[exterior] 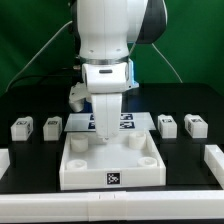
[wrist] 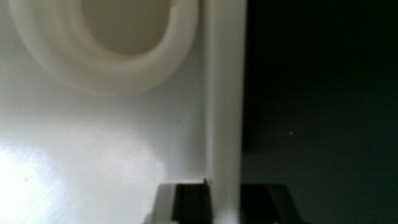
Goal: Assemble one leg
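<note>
Four legs (exterior: 22, 127) (exterior: 52, 125) (exterior: 167, 124) (exterior: 195, 126) flanking tray (exterior: 85, 176), tool (wrist: 217, 200) astride wall (wrist: 221, 100)

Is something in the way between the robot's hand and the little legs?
Only the tray wall: the gripper straddles it. The legs lie on the table at both sides of the tray, with nothing else visible between.

Green backdrop (exterior: 30, 35) behind a black table (exterior: 35, 150) — soft, even light.

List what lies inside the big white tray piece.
Round sockets show near the corners of the tray. The arm hangs over part of its back wall only, and the middle is empty.
</note>
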Available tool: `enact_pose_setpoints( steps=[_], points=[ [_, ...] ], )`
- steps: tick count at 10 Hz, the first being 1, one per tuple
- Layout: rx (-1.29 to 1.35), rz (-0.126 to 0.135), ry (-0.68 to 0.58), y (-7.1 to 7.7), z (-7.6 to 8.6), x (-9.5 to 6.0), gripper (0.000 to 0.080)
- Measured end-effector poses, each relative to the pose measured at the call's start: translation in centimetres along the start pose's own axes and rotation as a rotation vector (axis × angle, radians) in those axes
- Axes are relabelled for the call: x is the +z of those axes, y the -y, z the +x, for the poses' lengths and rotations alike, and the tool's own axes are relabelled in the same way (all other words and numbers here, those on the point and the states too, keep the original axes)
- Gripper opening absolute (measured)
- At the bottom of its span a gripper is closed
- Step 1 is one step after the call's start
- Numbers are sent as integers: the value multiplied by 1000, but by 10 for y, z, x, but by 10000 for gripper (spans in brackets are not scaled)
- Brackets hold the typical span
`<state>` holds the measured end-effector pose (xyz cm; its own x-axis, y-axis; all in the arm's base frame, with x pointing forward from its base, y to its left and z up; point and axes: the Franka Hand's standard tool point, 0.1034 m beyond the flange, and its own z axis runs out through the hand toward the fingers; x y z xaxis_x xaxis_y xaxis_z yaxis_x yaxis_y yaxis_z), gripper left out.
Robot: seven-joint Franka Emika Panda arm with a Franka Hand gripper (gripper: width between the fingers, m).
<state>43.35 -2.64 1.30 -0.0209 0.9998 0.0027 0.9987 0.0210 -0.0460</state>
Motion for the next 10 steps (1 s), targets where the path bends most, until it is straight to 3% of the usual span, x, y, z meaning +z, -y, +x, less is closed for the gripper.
enact_pose_setpoints(
  steps=[2, 3, 7, 8, 10],
  points=[
    [1, 0, 0, 0, 0, 0, 60],
    [26, -8, -4, -7, 10, -1, 60],
    [30, -55, -29, -57, 56, -4, 60],
    [37, -56, -33, -63, 63, -2, 60],
    [40, -30, -30, -64, 71, -2, 60]
  ],
)
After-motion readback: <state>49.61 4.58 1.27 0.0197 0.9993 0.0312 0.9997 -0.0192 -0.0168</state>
